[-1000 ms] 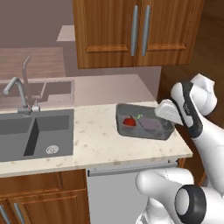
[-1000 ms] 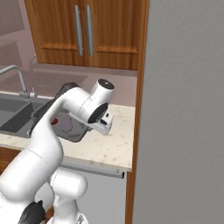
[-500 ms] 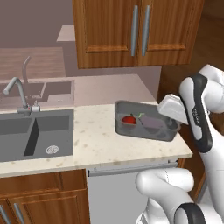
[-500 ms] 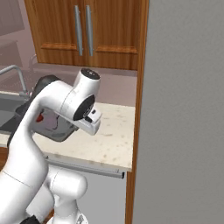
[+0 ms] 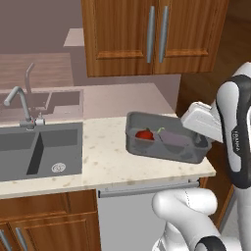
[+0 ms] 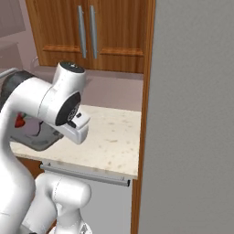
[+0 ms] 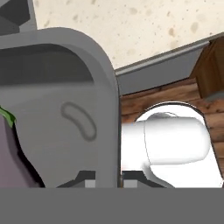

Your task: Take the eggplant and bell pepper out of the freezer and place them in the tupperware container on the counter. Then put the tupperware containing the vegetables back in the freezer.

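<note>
The tupperware [image 5: 166, 142], holding the pepper [image 5: 144, 134] and eggplant [image 5: 174, 138], hangs tilted high above the counter's [image 5: 103, 157] front edge, its right rim pinched by the gripper [image 7: 107, 181]. Level it, then carry it slowly right toward the freezer [image 6: 194, 114].

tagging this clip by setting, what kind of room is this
A home kitchen, rendered rather than real. The signs: a dark double sink with a faucet set into a beige speckled counter, wooden wall cabinets above, and a tall grey freezer at the counter's end.
</note>
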